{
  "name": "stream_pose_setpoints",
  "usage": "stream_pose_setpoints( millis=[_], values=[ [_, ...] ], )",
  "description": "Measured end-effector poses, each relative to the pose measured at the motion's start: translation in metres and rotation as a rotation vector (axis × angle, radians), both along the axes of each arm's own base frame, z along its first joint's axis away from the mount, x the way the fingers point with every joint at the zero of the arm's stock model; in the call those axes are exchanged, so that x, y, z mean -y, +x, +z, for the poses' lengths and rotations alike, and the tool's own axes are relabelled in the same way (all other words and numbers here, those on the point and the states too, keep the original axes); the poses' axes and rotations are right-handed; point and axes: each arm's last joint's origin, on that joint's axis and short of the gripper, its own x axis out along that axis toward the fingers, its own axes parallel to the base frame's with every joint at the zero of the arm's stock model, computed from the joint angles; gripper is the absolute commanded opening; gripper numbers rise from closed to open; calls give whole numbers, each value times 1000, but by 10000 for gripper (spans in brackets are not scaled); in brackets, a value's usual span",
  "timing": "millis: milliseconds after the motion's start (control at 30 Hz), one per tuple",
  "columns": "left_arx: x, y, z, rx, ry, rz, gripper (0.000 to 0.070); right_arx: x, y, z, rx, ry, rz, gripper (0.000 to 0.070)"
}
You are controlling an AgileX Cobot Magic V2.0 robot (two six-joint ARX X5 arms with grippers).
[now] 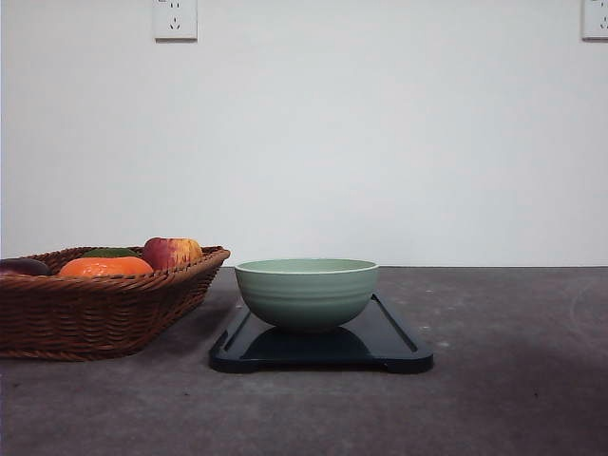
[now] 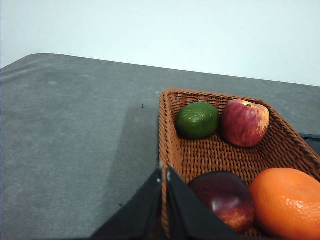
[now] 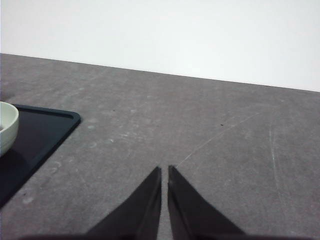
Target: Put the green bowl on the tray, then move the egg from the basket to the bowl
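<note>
A plain white wall (image 1: 380, 142) closes the far side, with one white socket (image 1: 175, 19) high at left and another (image 1: 595, 19) at the far right. The grey counter (image 1: 494, 380) is mottled and scuffed.

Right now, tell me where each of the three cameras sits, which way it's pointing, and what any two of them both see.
Front view: low at the table edge, facing the wall; green bowl sits on the tray, basket to the left.
Left wrist view: on the left arm, above the basket's rim, looking down at a lime, apples and an orange; shut left pincer shows.
Right wrist view: on the right arm, over bare table right of the tray; shut right pincer shows.
Shared: front and right wrist both see bowl and tray.
</note>
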Motion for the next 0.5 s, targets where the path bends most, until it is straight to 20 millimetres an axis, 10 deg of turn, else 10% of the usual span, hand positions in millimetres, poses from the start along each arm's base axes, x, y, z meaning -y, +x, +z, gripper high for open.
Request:
stream_pose_setpoints(
  millis=[500],
  values=[
    [0, 0, 0, 0, 0, 0, 0, 0, 0, 0, 0, 0, 0, 16]
  ],
)
